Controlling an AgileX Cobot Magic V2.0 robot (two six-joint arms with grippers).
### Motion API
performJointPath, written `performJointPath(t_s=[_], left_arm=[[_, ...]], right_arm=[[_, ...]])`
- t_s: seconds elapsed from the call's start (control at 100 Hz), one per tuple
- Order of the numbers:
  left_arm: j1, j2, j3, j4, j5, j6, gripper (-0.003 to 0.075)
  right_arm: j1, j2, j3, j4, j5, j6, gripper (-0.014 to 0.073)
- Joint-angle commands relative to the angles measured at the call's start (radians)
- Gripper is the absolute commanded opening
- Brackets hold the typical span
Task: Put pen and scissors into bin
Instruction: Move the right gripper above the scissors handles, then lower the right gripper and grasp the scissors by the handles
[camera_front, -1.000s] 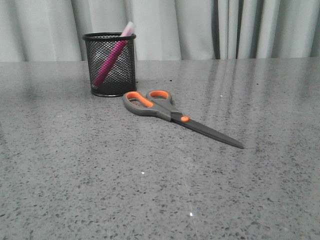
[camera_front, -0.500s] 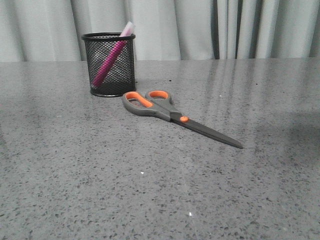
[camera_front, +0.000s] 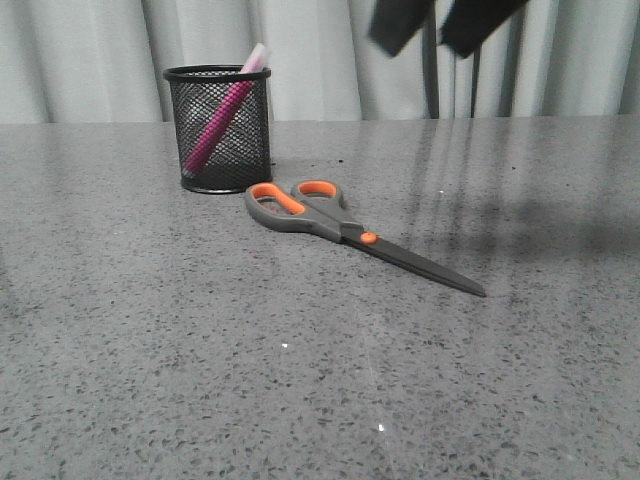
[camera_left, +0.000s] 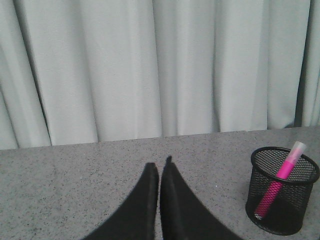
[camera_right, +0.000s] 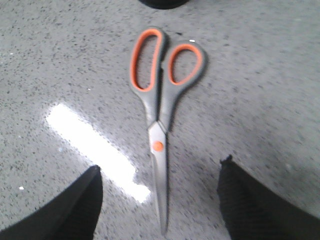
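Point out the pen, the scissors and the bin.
pen (camera_front: 222, 117), front view, on its magenta barrel inside the cup.
scissors (camera_right: 158, 145), right wrist view, on the orange pivot dot.
bin (camera_left: 300, 181), left wrist view, on its black rim.

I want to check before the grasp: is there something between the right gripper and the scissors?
No, nothing visible. The right gripper hangs open above the scissors, which lie flat on the table, blades closed. The cup holding the pen stands behind the handles.
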Motion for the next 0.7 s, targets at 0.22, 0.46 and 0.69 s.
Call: performJointPath(t_s=[0.22, 0.46, 0.69], left_arm=[[0.002, -0.005, -0.021, -0.039, -0.017, -0.001, -0.0019], [0.002, -0.005, -0.021, -0.039, -0.033, -0.001, -0.0019], [0.002, -0.005, -0.021, -0.039, -0.041, -0.001, -0.0019]], right_arm=[[0.025, 0.159, -0.097, -0.014, -0.005, 0.016, 0.0444], [0.027, 0.214, -0.099, -0.016, -0.024, 0.016, 0.0444], [0.063, 0.227, -0.099, -0.042, -0.067, -0.005, 0.0444]])
